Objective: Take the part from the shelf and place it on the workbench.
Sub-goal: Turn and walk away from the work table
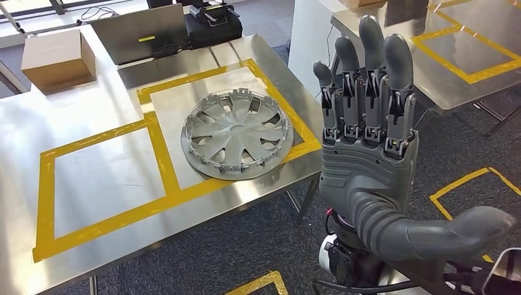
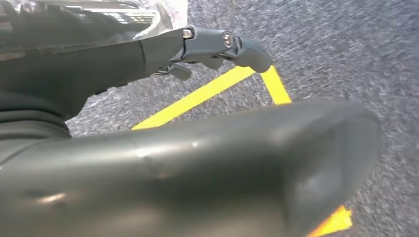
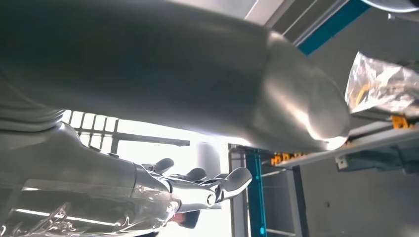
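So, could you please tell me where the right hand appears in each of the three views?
Head view: right hand raised at right, fingers pointing up, beside the table.
Right wrist view: it reaches in from the left edge, empty, fingers extended.
Left wrist view: not in it; that is the left hand.
Shared landmark: yellow floor tape on grey carpet, in the head and left wrist views.
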{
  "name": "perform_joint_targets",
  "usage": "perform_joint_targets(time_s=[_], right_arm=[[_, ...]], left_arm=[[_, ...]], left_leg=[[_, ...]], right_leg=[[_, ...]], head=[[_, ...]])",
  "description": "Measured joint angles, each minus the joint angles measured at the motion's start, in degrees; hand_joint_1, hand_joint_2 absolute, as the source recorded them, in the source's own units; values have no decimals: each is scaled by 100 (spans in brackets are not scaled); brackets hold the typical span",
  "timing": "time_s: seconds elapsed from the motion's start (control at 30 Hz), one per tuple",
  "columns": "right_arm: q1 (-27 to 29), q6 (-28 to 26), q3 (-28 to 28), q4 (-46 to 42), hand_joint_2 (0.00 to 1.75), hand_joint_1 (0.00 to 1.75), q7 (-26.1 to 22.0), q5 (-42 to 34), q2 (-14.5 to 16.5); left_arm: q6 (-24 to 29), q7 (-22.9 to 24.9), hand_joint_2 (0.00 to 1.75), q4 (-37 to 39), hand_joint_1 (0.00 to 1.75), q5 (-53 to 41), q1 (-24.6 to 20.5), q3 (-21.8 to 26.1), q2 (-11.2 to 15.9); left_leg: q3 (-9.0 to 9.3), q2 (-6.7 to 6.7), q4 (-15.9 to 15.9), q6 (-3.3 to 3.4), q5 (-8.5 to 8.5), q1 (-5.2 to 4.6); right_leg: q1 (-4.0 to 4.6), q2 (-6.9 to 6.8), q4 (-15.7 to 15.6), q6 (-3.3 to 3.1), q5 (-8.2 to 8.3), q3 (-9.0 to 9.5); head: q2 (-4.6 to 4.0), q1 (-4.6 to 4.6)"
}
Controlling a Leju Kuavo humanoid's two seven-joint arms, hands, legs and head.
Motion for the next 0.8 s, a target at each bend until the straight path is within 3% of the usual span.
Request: perform_joint_targets(time_s=[0.1,0.13,0.17,0.2,0.27,0.3,0.33,0.37,0.47,0.5,0.53,0.6,0.67,0.73,0.8], right_arm=[[-1,28,-3,11,0,0,-19,-44,0],[-1,38,-5,15,0,0,-26,-61,0],[-1,45,-8,19,0,0,-34,-74,0],[0,51,-10,23,0,0,-43,-85,0],[5,61,-11,34,0,0,-57,-96,0],[11,67,-11,40,0,0,-62,-99,0],[16,72,-11,46,0,0,-64,-102,0],[20,77,-11,52,0,0,-66,-104,-1],[16,84,-13,65,0,0,-67,-105,-2],[13,86,-14,66,0,0,-69,-105,-1],[10,87,-15,67,0,0,-72,-105,-2],[7,89,-16,70,0,0,-74,-105,-3],[1,89,-16,75,0,0,-74,-105,-4],[1,89,-15,84,0,0,-74,-105,-3],[10,90,-10,96,0,0,-74,-105,-2]], left_arm=[[-2,1,0,0,0,16,10,0,14],[-1,1,0,0,0,22,7,1,19],[-2,1,0,0,0,25,0,1,21],[-2,1,0,0,0,28,-7,2,21],[-1,4,0,0,0,33,-8,2,23],[-1,6,0,0,0,35,-6,2,26],[0,8,0,0,0,38,-5,2,28],[0,10,0,0,0,39,-5,2,31],[0,10,0,-2,0,40,-7,2,30],[0,10,0,-3,0,40,-8,2,28],[-1,10,0,-4,0,40,-9,2,26],[-1,10,0,-4,0,39,-5,1,24],[-1,13,0,-4,0,39,2,0,25],[-2,18,0,-4,0,38,7,0,29],[-4,26,0,-4,0,37,8,0,33]], left_leg=[[-68,6,-12,120,91,-19],[-102,16,-18,166,136,-13],[-145,26,-26,205,182,-2],[-202,37,-29,235,233,4],[-333,48,-24,266,326,-13],[-404,53,-21,273,374,-25],[-469,56,-17,277,417,-39],[-529,57,-10,278,458,-52],[-655,53,11,254,561,-86],[-680,53,11,228,601,-87],[-699,55,6,197,641,-78],[-721,57,-17,124,731,-57],[-773,49,48,52,608,-51],[-904,42,457,-21,141,-24],[-1060,42,1191,-82,-324,14]], right_leg=[[-10,6,-22,111,69,-26],[-15,9,27,142,-3,-53],[-17,12,159,166,-153,-106],[-19,12,453,186,-413,-207],[-18,12,1245,208,-928,-438],[-17,12,1590,210,-1092,-512],[-14,12,1702,200,-1108,-474],[-8,12,1619,180,-1036,-340],[45,13,351,52,-652,518],[71,15,-8,16,-599,729],[96,19,-195,-11,-590,824],[127,24,-296,-63,-534,824],[101,-1,-354,-138,-414,763],[65,-29,-381,-189,-293,659],[59,-42,-345,-198,-202,505]], head=[[0,0],[0,6],[0,17],[0,31],[0,54],[0,57],[0,60],[0,61],[0,66],[0,68],[0,70],[0,77],[0,75],[0,55],[0,38]])
